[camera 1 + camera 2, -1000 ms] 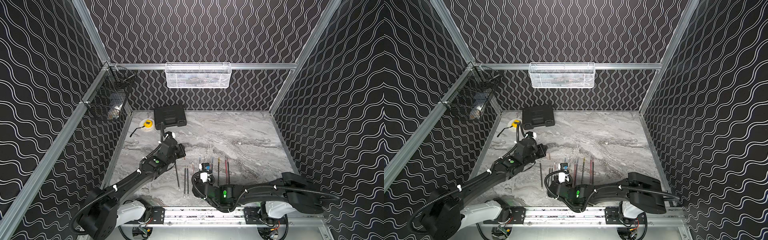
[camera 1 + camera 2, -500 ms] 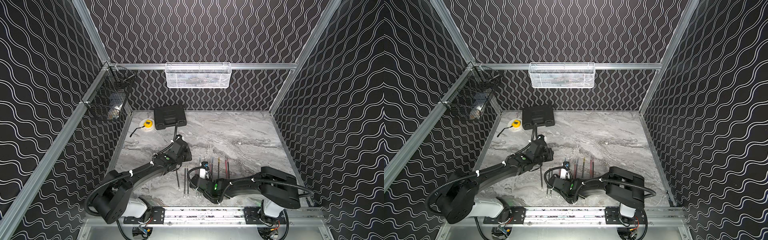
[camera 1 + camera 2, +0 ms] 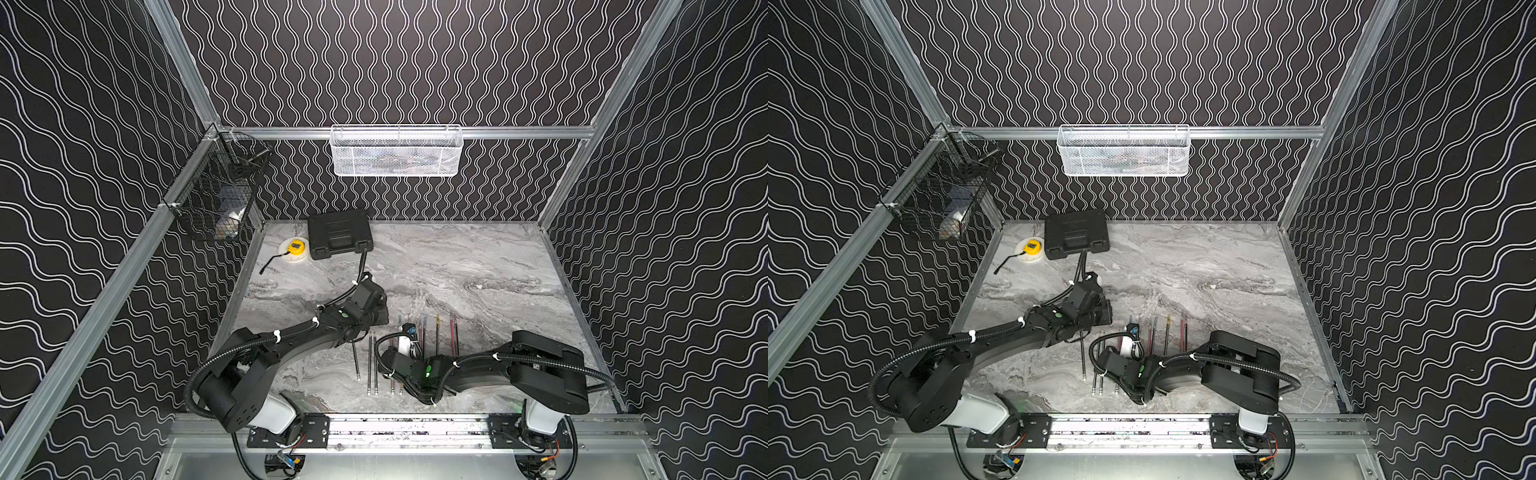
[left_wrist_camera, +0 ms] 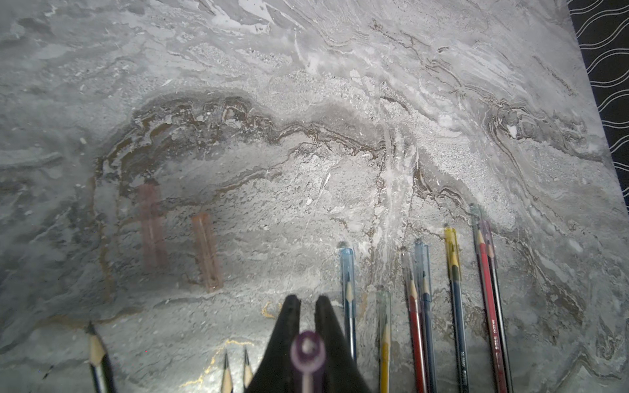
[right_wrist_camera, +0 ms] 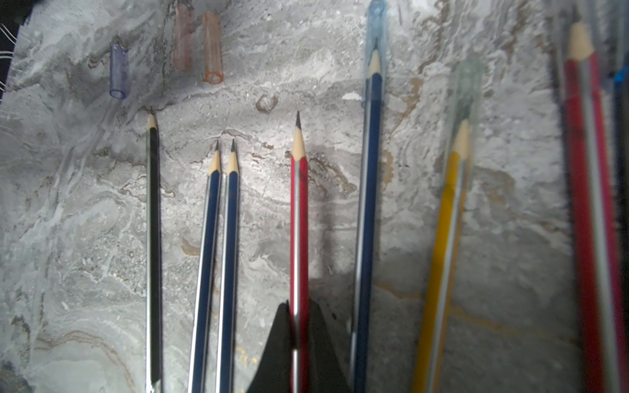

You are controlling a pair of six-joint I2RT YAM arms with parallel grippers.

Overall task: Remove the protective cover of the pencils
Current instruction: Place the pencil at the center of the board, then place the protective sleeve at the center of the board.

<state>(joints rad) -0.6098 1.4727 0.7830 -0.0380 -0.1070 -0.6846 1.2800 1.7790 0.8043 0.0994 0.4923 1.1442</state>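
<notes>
Here, pencils (image 3: 369,365) parallel, tips toward back wall (image 3: 395,83), right pincer (image 5: 299,306) clamping red pencil (image 5: 299,204), left pincer (image 4: 307,301) clamping purple cap (image 4: 308,352).

dim wrist views, blurred edges; sharp overhead views

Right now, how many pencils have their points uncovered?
4: a black pencil at the row's end, two blue pencils side by side beside it, then a red pencil clamped in the right gripper. The rest wear caps; none looks hidden.
</notes>
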